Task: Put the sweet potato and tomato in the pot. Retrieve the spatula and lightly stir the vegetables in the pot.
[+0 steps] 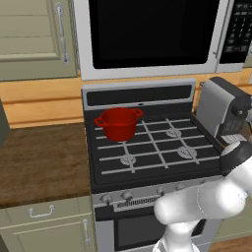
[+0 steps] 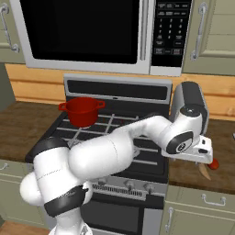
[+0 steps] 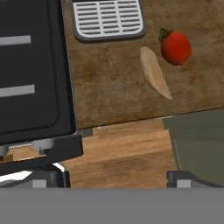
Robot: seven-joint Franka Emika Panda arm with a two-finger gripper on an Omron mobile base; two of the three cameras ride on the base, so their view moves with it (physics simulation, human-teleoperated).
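The sweet potato (image 3: pixel 154 72) is lying on the wooden worktop (image 3: pixel 109 92) to the right of the stove (image 1: pixel 152 147), near the front edge, with the tomato (image 3: pixel 176 47) just beside it, almost touching. Both are resting flat and untouched, so nothing is in the pot (image 1: pixel 118 123) yet. The pot is standing on the back left burner, well apart from the vegetables, because it is waiting there for them.

The gripper (image 3: pixel 116 177) is hanging above the front edge of the worktop, looking down at it. Its jaws are standing wide open and are holding nothing; I judge this is so that they can come down around the sweet potato, which is slim and lying at an angle. A grey appliance (image 2: pixel 190 103) is standing at the back of the same worktop, its grille base (image 3: pixel 109 19) near the vegetables, so the arm is reaching in low in front of it.
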